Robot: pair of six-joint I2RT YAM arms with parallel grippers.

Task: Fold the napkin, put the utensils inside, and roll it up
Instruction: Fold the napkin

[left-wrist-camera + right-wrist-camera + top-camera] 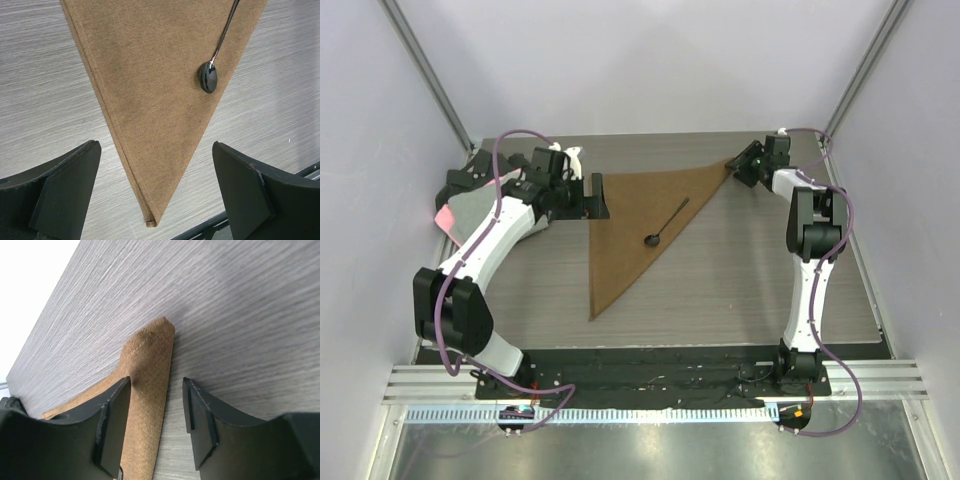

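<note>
Nearest the arm bases lies the sharp near tip of the napkin (625,230), a brown cloth folded into a triangle flat on the table (740,280). Its left edge runs straight away from the bases and its long edge slants off to the far right. In the left wrist view that near tip shows two layers at the edge, one lying on the other. Further in, near the long edge, the spoon (666,222) rests on the napkin, its small round head towards the bases and its thin handle pointing to the far right corner. The whole spoon is on the cloth. Off to the left, partly under the left arm, lies a grey cloth (470,212) with a pink edge, apart from the napkin. At the napkin's far left corner is the left gripper (597,196), its jaws spread as wide as they go and holding nothing. Its fingers (70,180) frame the napkin's near tip and the spoon's head from above. Farthest off, the right gripper (156,382) is at the far right corner with its jaws partly open. The corner, humped up off the table, lies between them, against one finger (112,420) and clear of the other, so it is not pinched.
</note>
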